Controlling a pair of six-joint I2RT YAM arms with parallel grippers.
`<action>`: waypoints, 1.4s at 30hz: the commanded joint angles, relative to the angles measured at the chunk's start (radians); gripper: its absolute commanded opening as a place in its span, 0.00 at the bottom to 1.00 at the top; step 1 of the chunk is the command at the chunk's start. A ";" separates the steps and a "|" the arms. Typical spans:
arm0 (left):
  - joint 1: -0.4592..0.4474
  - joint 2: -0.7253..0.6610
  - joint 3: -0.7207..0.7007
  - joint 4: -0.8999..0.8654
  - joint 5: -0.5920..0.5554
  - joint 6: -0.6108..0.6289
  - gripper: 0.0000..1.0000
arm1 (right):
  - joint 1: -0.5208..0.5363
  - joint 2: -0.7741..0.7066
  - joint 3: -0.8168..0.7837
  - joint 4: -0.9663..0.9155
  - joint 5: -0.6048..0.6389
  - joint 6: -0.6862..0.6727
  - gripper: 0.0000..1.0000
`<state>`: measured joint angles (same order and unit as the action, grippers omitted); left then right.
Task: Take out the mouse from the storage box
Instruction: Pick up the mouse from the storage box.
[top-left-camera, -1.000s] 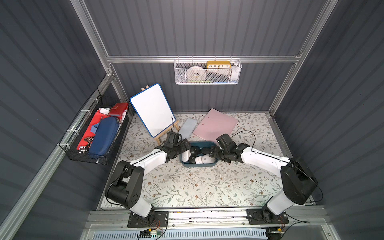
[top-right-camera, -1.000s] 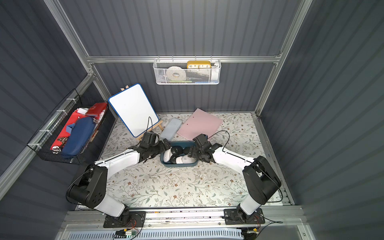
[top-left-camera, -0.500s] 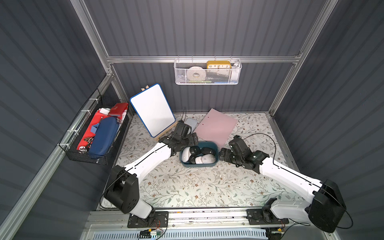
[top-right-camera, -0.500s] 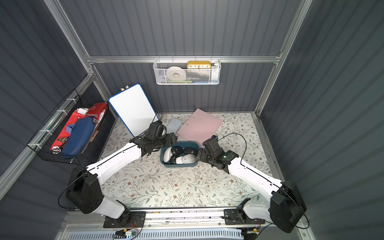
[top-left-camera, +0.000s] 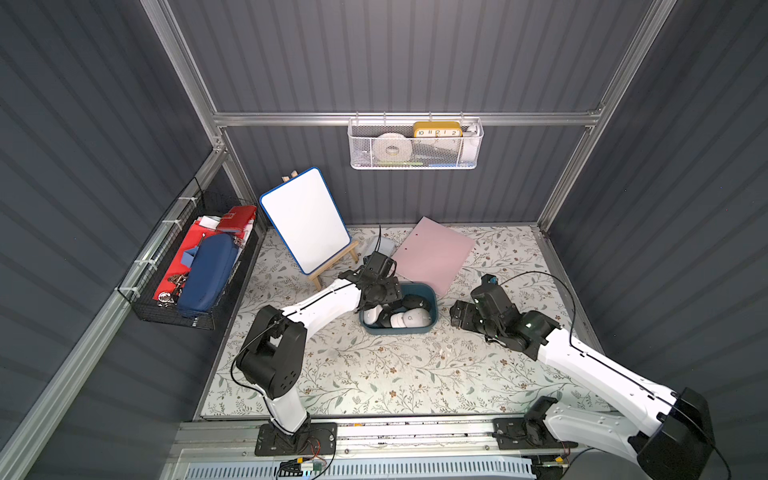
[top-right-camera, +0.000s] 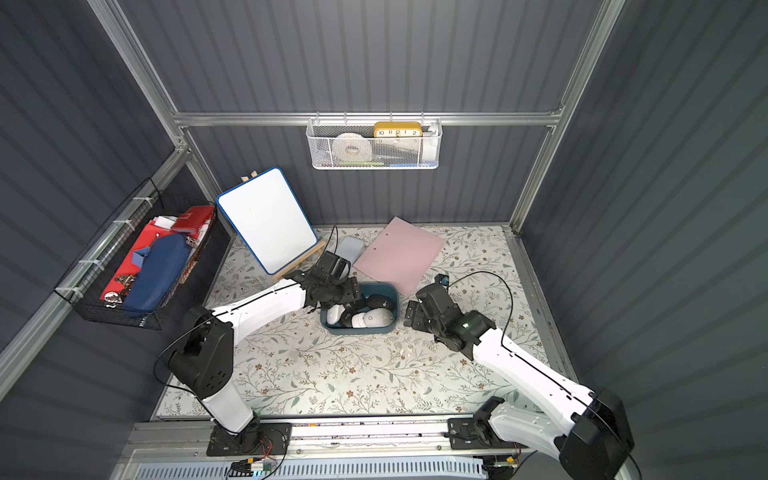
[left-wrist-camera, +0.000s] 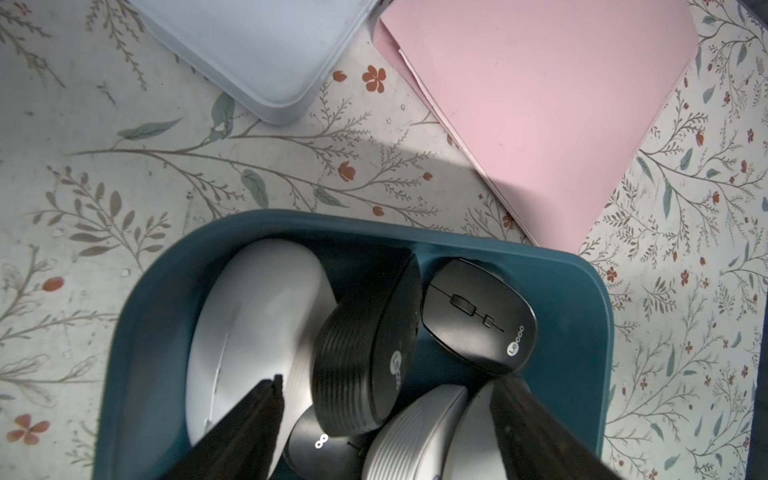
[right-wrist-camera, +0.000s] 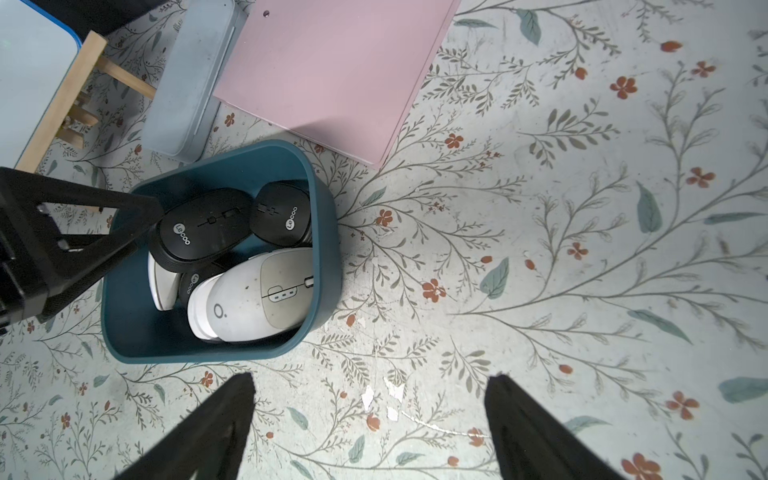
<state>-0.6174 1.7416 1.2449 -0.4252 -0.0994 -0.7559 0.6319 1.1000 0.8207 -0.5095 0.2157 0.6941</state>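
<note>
The teal storage box (top-left-camera: 399, 331) (top-right-camera: 357, 330) sits mid-table and holds several mice. A white mouse (top-left-camera: 409, 319) (right-wrist-camera: 257, 295) lies at its front, with black ones (right-wrist-camera: 203, 232) behind. My left gripper (top-left-camera: 379, 306) (top-right-camera: 347, 307) (left-wrist-camera: 387, 380) reaches down into the box's left half. Its jaws stand open around a black mouse on its side (left-wrist-camera: 365, 345) and a grey-white mouse (left-wrist-camera: 415, 432), without clamping either. One finger lies over a white mouse (left-wrist-camera: 253, 316). My right gripper (top-left-camera: 457, 318) (top-right-camera: 411, 318) (right-wrist-camera: 372, 378) hangs open and empty over bare table to the right of the box.
A pink folder (top-left-camera: 432, 257) and a pale blue case (top-left-camera: 384, 245) lie just behind the box. A whiteboard on a wooden easel (top-left-camera: 305, 218) stands back left. A white mesh basket (top-left-camera: 415, 145) hangs on the back wall, a black wire basket (top-left-camera: 191, 266) on the left wall.
The right gripper drew back from the box to the right. The left gripper swung over the box's far side, stayed at about the same height, and its jaws narrowed somewhat.
</note>
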 joint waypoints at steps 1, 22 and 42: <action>-0.010 0.019 -0.022 0.006 0.025 -0.046 0.82 | 0.000 -0.006 -0.027 -0.001 0.026 -0.008 0.91; -0.015 0.038 -0.140 0.250 0.053 -0.054 0.62 | 0.000 -0.003 -0.055 0.004 0.025 -0.003 0.91; -0.014 0.097 -0.141 0.271 0.050 -0.097 0.41 | 0.000 -0.022 -0.058 -0.026 0.030 0.005 0.91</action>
<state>-0.6296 1.8065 1.1172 -0.1539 -0.0521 -0.8402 0.6319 1.0927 0.7757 -0.5179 0.2295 0.6979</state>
